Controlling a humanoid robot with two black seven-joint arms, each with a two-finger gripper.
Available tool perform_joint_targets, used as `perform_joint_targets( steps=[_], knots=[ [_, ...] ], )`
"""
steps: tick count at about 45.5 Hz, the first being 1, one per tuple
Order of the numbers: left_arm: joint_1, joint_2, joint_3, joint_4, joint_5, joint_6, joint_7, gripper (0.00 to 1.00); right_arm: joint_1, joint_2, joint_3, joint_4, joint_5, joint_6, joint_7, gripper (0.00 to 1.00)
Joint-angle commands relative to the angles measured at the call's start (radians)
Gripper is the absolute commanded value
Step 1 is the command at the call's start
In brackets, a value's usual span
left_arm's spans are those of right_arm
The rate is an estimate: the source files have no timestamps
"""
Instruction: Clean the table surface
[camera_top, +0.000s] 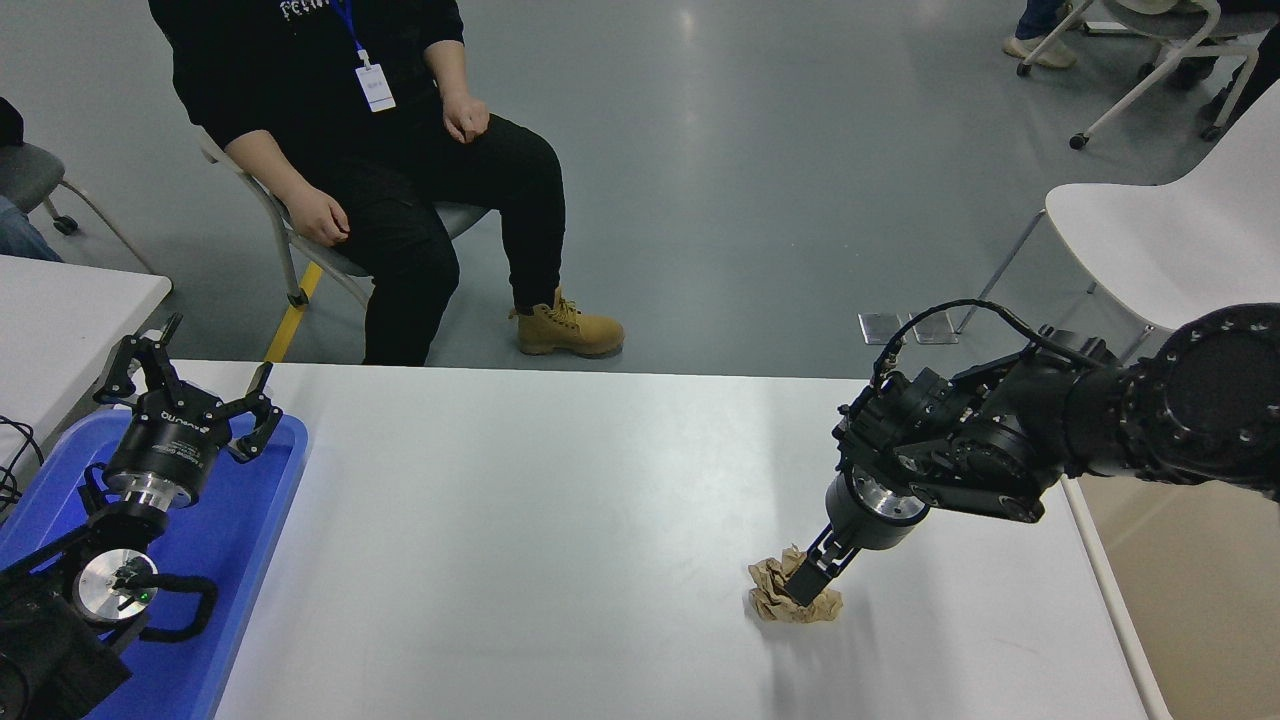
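Observation:
The table surface (560, 520) is a wide white top filling the lower part of the head view. A crumpled brown paper ball (775, 603) lies on it, right of centre and near the front. My right gripper (805, 588) points down at the ball and its open fingers are just above it. It does not grip the paper. My left gripper (215, 350) is parked open over the blue tray (240, 560) at the lower left.
A beige bin (1180, 600) stands against the table's right end. A person (400, 150) sits on a chair beyond the far edge. A white chair (1170, 240) is at the back right, and a smaller white table (60, 310) at the left.

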Motion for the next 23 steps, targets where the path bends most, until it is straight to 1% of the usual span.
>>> perform_joint_targets(
  steps=[1,15,23],
  knots=[
    [0.0,0.0,0.0,0.0,0.0,0.0,0.0,1.0,-0.01,0.002,0.029,0.009,0.002,0.012,0.0,0.98],
    [0.0,0.0,0.0,0.0,0.0,0.0,0.0,1.0,-0.056,0.002,0.032,-0.031,0.009,0.006,-0.003,0.98],
    [0.0,0.0,0.0,0.0,0.0,0.0,0.0,1.0,-0.082,0.009,0.075,-0.095,0.009,0.002,-0.006,0.98]
  ],
)
